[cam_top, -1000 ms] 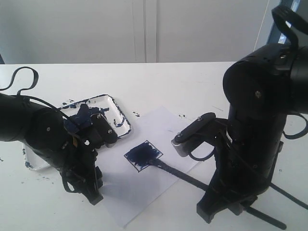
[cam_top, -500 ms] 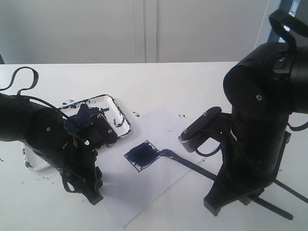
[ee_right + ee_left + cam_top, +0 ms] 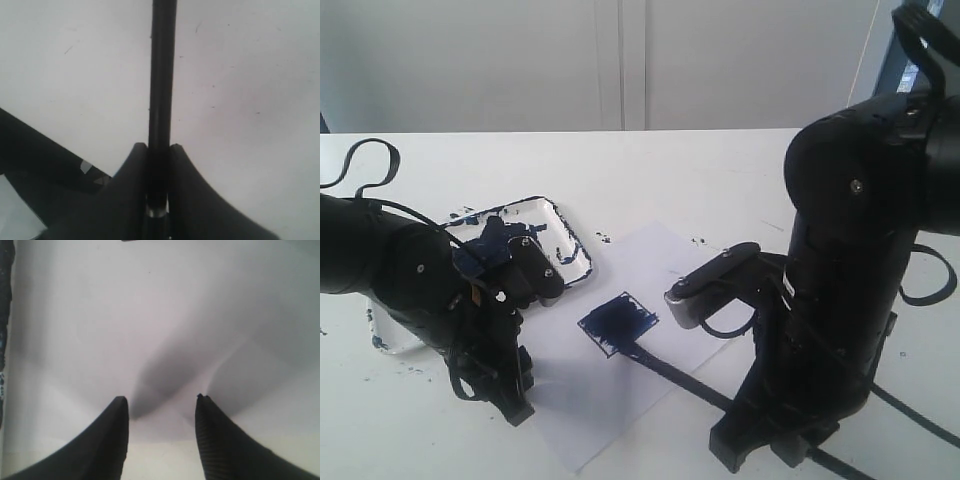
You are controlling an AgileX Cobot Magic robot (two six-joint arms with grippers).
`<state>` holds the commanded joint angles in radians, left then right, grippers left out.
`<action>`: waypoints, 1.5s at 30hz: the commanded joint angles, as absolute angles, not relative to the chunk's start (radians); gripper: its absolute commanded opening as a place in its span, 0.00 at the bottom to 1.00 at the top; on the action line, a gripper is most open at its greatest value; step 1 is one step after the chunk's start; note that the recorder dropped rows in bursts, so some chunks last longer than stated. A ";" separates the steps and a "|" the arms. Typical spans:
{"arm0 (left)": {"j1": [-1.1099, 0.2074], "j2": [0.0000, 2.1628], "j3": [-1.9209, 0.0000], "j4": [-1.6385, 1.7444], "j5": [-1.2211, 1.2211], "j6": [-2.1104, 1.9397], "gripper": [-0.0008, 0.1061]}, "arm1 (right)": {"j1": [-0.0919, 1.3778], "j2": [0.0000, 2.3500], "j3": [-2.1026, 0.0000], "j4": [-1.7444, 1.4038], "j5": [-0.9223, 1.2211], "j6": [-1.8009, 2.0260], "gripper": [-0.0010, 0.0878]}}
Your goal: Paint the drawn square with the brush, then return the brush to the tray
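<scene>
black jaws of the right gripper are pinched narrowly on the brush, far back along its long handle, so a small wrist error could swing the tip wide. the grip looks thin enough that the handle could twist or slide under pressure. the paint-laden tip sits at the near edge of the drawn square, which looks almost wholly dark blue; a stroke pulled too far would likely smear paint past the outline onto the paper sheet. the left gripper stands open with nothing between its jaws, low at the sheet's near corner; i cannot tell whether it presses down, and if not, the sheet may drag with the brush. farther back, the tray holds only blue smears and splatter, no brush, and the left arm covers much of it, so the return may risk a collision or drips on the table.
</scene>
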<state>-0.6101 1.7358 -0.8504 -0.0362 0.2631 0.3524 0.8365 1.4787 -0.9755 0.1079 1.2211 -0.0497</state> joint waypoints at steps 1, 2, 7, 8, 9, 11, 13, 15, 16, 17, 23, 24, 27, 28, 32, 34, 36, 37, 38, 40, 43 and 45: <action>-0.610 1.736 -0.850 -0.036 0.263 0.352 0.46 | 0.837 1.479 -0.975 0.115 1.221 -0.050 0.01; -0.610 1.736 -0.850 -0.036 0.263 0.352 0.46 | 0.837 1.479 -0.975 0.123 1.221 -0.061 0.01; -0.610 1.736 -0.850 -0.036 0.263 0.352 0.46 | 0.837 1.479 -0.975 0.125 1.221 -0.063 0.01; -0.610 1.736 -0.850 -0.036 0.263 0.352 0.46 | 0.837 1.479 -0.975 0.125 1.221 -0.065 0.01; -0.610 1.736 -0.850 -0.036 0.263 0.352 0.46 | 0.837 1.479 -0.975 0.123 1.221 -0.065 0.01; -0.610 1.736 -0.850 -0.036 0.263 0.352 0.46 | 0.837 1.479 -0.975 0.118 1.221 -0.065 0.01; -0.610 1.736 -0.850 -0.036 0.263 0.352 0.46 | 0.837 1.479 -0.975 0.107 1.221 -0.065 0.01; -0.610 1.736 -0.850 -0.036 0.265 0.353 0.46 | 0.837 1.479 -0.980 0.094 1.221 -0.065 0.01; -0.610 1.736 -0.850 -0.036 0.267 0.353 0.46 | 0.837 1.479 -0.987 0.092 1.221 -0.065 0.01; -0.610 1.736 -0.850 -0.036 0.269 0.353 0.46 | 0.837 1.479 -0.993 0.088 1.221 -0.057 0.01; -0.610 1.736 -0.850 -0.036 0.273 0.353 0.46 | 0.837 1.479 -1.027 0.082 1.221 -0.057 0.01; -0.610 1.736 -0.850 -0.036 0.273 0.353 0.46 | 0.837 1.481 -1.027 0.079 1.221 -0.057 0.01; -0.610 1.736 -0.850 -0.036 0.273 0.353 0.46 | 0.837 1.497 -1.027 0.077 1.221 -0.049 0.01; -0.610 1.736 -0.850 -0.036 0.273 0.353 0.46 | 0.837 1.507 -1.027 0.077 1.221 -0.049 0.01; -0.610 1.736 -0.850 -0.036 0.276 0.353 0.46 | 0.837 1.547 -1.027 0.077 1.221 -0.049 0.01; -0.610 1.736 -0.850 -0.036 0.276 0.353 0.46 | 0.837 1.560 -1.027 0.077 1.221 -0.049 0.01; -0.610 1.736 -0.850 -0.036 0.276 0.353 0.46 | 0.837 1.565 -1.027 0.077 1.221 -0.049 0.01; -0.610 1.736 -0.850 -0.036 0.276 0.353 0.46 | 0.837 1.567 -1.027 0.077 1.221 -0.049 0.01; -0.610 1.736 -0.850 -0.036 0.276 0.353 0.46 | 0.837 1.567 -1.027 0.077 1.221 -0.049 0.01; -0.610 1.736 -0.850 -0.036 0.274 0.353 0.46 | 0.837 1.567 -1.025 0.077 1.221 -0.049 0.01; -0.610 1.736 -0.850 -0.036 0.274 0.353 0.46 | 0.837 1.567 -1.025 0.072 1.221 -0.049 0.01; -0.610 1.736 -0.850 -0.036 0.274 0.353 0.46 | 0.837 1.567 -1.025 0.072 1.221 -0.049 0.01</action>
<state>-0.6101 1.7358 -0.8504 -0.0362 0.2737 0.3533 0.8365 1.5669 -1.0253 0.0722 1.2211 -0.0495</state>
